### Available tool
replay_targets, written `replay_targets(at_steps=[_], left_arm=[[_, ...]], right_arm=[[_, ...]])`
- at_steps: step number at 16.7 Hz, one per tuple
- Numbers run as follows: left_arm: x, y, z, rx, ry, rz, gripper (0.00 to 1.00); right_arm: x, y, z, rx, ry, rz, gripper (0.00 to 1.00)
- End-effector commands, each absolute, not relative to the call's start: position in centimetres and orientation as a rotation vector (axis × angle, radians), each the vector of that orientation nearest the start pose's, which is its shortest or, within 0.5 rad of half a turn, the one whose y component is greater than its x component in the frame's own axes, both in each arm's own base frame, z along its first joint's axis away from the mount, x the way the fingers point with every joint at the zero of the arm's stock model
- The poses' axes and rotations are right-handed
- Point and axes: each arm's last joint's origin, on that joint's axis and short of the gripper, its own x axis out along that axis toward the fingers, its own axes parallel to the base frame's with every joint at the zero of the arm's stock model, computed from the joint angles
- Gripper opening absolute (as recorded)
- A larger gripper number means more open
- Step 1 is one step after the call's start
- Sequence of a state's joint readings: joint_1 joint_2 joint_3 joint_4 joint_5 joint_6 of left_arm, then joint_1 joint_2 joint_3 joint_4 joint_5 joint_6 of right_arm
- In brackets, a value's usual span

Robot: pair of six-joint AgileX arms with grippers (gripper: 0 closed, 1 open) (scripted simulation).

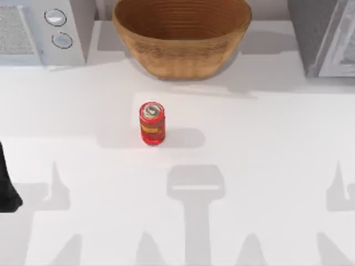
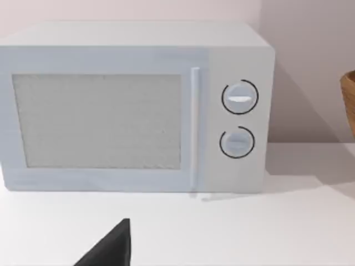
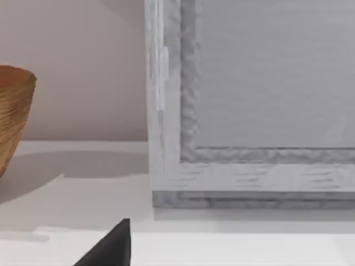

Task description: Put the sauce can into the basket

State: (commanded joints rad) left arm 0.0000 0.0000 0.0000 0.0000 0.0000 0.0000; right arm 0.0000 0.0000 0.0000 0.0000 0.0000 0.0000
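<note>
One small red cylindrical sauce can (image 1: pixel 152 123) with a yellow-orange label band and a silvery round top stands upright on the white table (image 1: pixel 266 166), roughly at the table's middle and a little toward its left side. Its long axis runs vertical, the round top facing up, and bare surface surrounds it on every side. Toward the far edge, well apart from the can, sits the large round tan-brown woven wicker basket (image 1: pixel 182 34), mouth up, with ribbed rings inside. At the far left corner stands a white microwave (image 1: pixel 41 30) with two round dials; the basket's rim (image 2: pixel 349 100) shows beside it in the left wrist view. At the far right corner is a grey box-like appliance (image 1: pixel 324 36), near the basket's side (image 3: pixel 14 111) in the right wrist view. My left arm (image 1: pixel 6 188) is parked at the left edge. How far either claw is open, I cannot tell, but neither holds anything.
</note>
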Motion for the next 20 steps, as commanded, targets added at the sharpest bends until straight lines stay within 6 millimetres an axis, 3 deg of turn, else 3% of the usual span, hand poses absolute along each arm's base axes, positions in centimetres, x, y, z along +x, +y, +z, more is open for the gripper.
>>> replay_targets(at_steps=[6,11,16,20], left_arm=[[11.0,-0.3,16.8,0.029,0.03,-0.071,1.0],[13.5,-1.0,19.2,0.116,0.115,-0.305,1.0],[19.5,-1.9,21.1,0.199,0.168,-0.634,1.0],[26.1,-2.5,19.8,0.224,0.17,-0.902,1.0]], right_arm=[[10.6,-0.1,16.0,0.0,0.0,0.0,1.0],[10.6,-0.1,16.0,0.0,0.0,0.0,1.0],[10.6,-0.1,16.0,0.0,0.0,0.0,1.0],[10.6,-0.1,16.0,0.0,0.0,0.0,1.0]])
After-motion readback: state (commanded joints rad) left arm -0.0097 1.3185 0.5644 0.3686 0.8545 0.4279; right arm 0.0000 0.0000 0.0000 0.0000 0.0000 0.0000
